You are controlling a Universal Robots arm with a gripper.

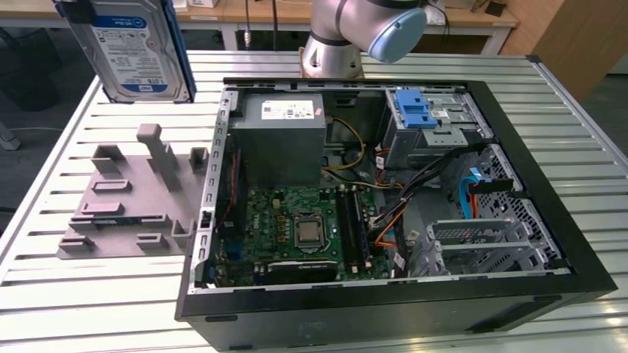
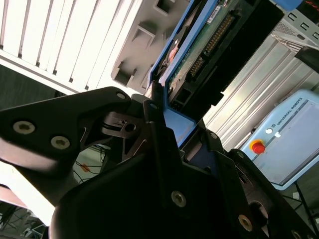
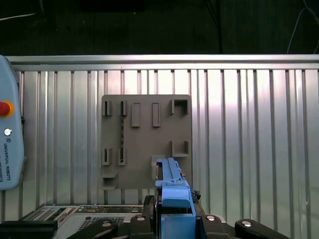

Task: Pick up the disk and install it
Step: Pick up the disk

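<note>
The disk (image 1: pixel 137 51), a silver hard drive with a white-and-blue label and a blue rail frame, hangs upright in the air at the exterior view's upper left, above the far end of the grey fixture plate (image 1: pixel 128 198). In both wrist views my gripper (image 3: pixel 174 201) is shut on the disk's blue frame (image 3: pixel 172 179), edge-on between the black fingers (image 2: pixel 149 129). The second wrist view shows the disk's green circuit board and connector (image 2: pixel 209 45) just past my gripper (image 2: pixel 162 107). Seen from the first wrist view, the fixture plate (image 3: pixel 144 134) lies directly below the disk.
The open black computer case (image 1: pixel 393 298) lies on the slatted metal table (image 1: pixel 79 294), to the exterior view's right of the fixture. Inside are a grey power supply box (image 1: pixel 279 140), the motherboard (image 1: pixel 304 228) and a blue-latched drive bay (image 1: pixel 417 110). A teach pendant (image 3: pixel 10 144) rests nearby.
</note>
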